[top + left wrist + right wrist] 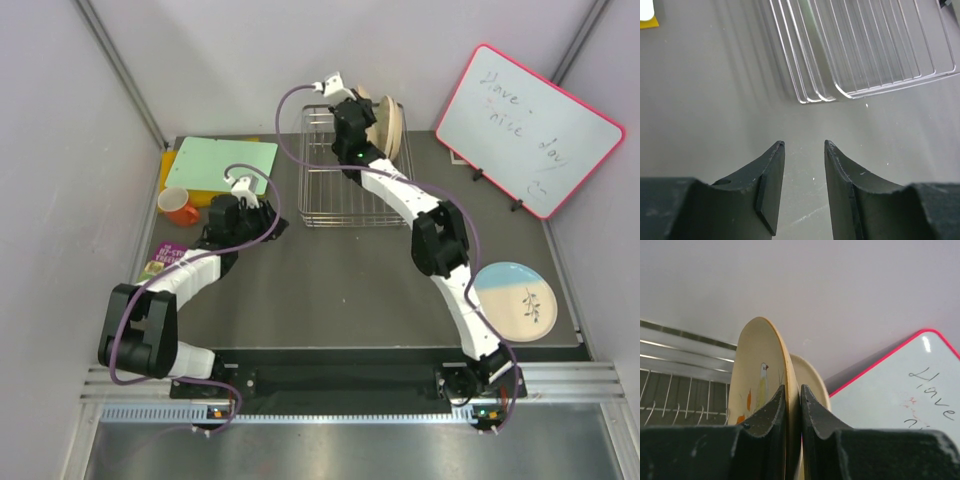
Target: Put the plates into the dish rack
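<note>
My right pincer (792, 387) is clamped on the rim of the bird plate (757, 375), one finger on each face. I hold this cream plate upright on its edge. It shows a painted bird and orange marks on the side facing the dish rack (680, 390). From above, the plate stands at the rack's far right corner. I cannot tell whether its lower edge rests on the wires. A second cream plate (810, 372) stands upright just behind it, on the side towards the whiteboard (910, 385), and the two are very close or touching. The whiteboard has a red frame, carries handwriting, and leans beyond the rack to the right.

My left pincer (804, 145) hangs low over the bare grey table (715, 100), its jaws parted with nothing between them. It points at the near left corner of the rack, whose silver wires lie just ahead.

A blue-and-cream plate (515, 300) with a twig motif lies flat on the table at the near right, well apart from the rack and beside my right arm. On the far left of the table sit a green cutting board (225, 160) and, near it, an orange mug (180, 207).
</note>
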